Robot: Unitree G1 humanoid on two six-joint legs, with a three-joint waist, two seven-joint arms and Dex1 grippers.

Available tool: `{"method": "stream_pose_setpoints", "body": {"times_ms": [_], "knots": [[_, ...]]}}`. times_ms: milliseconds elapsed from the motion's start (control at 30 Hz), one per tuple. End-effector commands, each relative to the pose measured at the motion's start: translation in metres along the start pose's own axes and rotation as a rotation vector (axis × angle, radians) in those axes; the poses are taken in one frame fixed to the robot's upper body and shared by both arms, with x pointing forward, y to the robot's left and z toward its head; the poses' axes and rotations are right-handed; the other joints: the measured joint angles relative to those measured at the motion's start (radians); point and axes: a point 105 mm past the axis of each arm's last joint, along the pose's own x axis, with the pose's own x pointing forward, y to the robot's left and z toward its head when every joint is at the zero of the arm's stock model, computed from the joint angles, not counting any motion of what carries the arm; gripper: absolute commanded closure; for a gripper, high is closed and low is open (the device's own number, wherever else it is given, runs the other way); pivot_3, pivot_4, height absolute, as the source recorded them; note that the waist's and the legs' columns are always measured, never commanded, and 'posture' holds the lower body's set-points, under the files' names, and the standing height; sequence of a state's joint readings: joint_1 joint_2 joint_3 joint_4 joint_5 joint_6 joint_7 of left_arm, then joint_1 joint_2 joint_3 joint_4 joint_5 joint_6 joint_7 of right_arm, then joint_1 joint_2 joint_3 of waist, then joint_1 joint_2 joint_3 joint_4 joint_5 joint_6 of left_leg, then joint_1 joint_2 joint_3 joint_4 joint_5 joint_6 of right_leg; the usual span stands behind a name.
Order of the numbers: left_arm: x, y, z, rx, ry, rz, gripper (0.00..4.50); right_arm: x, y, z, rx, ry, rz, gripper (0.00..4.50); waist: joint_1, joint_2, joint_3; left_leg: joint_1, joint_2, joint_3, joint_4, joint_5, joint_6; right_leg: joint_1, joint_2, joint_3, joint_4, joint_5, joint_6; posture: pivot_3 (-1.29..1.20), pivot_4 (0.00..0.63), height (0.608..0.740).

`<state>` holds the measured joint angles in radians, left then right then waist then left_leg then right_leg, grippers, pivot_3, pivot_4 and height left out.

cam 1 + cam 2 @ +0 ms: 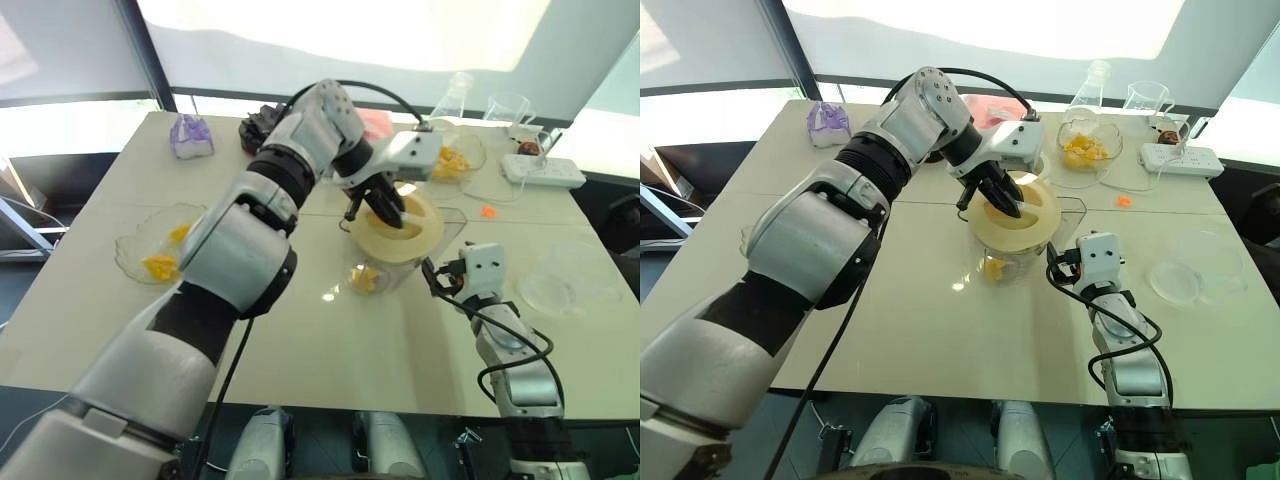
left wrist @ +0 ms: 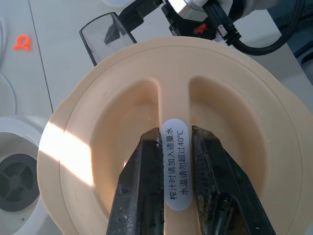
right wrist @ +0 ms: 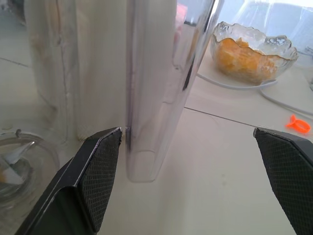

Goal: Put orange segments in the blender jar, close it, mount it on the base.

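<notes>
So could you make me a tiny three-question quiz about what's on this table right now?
1. True or false: the left gripper has its jaws clamped on the centre ridge of the cream lid.
2. The right gripper has its jaws: A) shut on the jar handle, B) wide open beside the blender jar, C) shut on a bowl.
3. What already lies in the bottom of the blender jar?

Key: 1 true. 2 B. 3 orange segments.

left arm: reaching across to centre, wrist angled downward | left gripper point(image 1: 1003, 203): fingers clamped | right arm: extended forward, low, level | right gripper point(image 3: 188, 161): fingers spread wide, holding nothing
</notes>
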<state>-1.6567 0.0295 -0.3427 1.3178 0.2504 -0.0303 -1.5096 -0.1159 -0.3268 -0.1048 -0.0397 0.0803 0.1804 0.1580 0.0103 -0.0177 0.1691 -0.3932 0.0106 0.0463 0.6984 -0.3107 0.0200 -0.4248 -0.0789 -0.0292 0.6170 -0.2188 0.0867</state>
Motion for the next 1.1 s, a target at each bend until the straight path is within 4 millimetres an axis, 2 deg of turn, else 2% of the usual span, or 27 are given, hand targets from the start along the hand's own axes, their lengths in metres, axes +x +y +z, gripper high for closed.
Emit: {"method": "stream_pose_setpoints", "body": {"times_ms": [33,167,200,267,467,733,900,1100], "knots": [[0.004,-0.003,-0.009,-0.017,0.015,-0.015,4.27,0.009,-0.012,0.012,-0.028,-0.063,-0.037,0.0,0.0,0.0,0.0,0.0,0.0,0.0,0.0,0.0,0.0,0.0,0.0,0.0,0.0,0.0,0.0,0.0,0.15,0.74],[0.003,-0.004,-0.011,-0.05,-0.008,-0.023,4.27,0.022,-0.02,0.013,-0.033,-0.085,-0.064,0.0,0.001,0.0,0.0,0.0,0.0,0.0,0.0,0.0,0.0,0.0,0.0,0.0,0.0,0.0,0.0,0.0,0.15,0.74],[0.003,-0.005,-0.011,-0.057,-0.015,-0.03,4.27,0.025,-0.021,0.013,-0.034,-0.088,-0.063,0.26,0.002,0.0,0.0,0.0,0.0,0.001,0.0,0.0,0.0,0.0,0.0,0.0,0.0,0.0,0.0,0.0,0.15,0.74],[0.003,-0.006,-0.012,-0.058,-0.02,-0.033,4.27,0.03,-0.022,0.014,-0.035,-0.1,-0.066,0.89,0.002,0.001,0.0,0.0,0.0,0.001,0.0,0.0,0.0,0.0,0.0,0.0,0.0,0.0,0.0,0.0,0.15,0.74],[0.004,-0.006,-0.016,-0.067,-0.019,-0.023,4.27,0.038,-0.026,0.015,-0.039,-0.117,-0.072,3.75,-0.001,0.001,0.0,0.0,-0.001,0.001,0.0,0.0,0.0,0.0,0.0,0.001,0.0,0.002,0.003,0.0,0.15,0.74],[0.005,-0.005,-0.02,-0.072,-0.007,-0.011,4.27,0.025,-0.019,0.009,-0.01,-0.094,-0.043,3.75,0.003,0.001,0.0,0.0,-0.001,0.001,0.001,0.001,0.002,0.001,-0.001,0.002,0.0,0.002,0.002,0.0,0.15,0.74],[0.006,-0.004,-0.02,-0.081,-0.007,0.001,4.27,0.015,-0.014,-0.004,0.08,-0.014,-0.031,3.75,0.004,0.001,0.0,0.0,-0.001,0.0,0.0,0.001,0.002,0.001,-0.001,0.001,-0.001,0.002,0.003,0.0,0.15,0.74],[0.009,-0.005,-0.021,-0.069,0.008,-0.011,4.27,0.002,-0.004,0.002,0.175,0.018,-0.039,3.75,0.001,0.001,0.0,-0.001,-0.001,0.0,0.0,0.001,0.002,0.001,-0.001,0.001,-0.001,0.001,0.002,0.0,0.15,0.74]]}}
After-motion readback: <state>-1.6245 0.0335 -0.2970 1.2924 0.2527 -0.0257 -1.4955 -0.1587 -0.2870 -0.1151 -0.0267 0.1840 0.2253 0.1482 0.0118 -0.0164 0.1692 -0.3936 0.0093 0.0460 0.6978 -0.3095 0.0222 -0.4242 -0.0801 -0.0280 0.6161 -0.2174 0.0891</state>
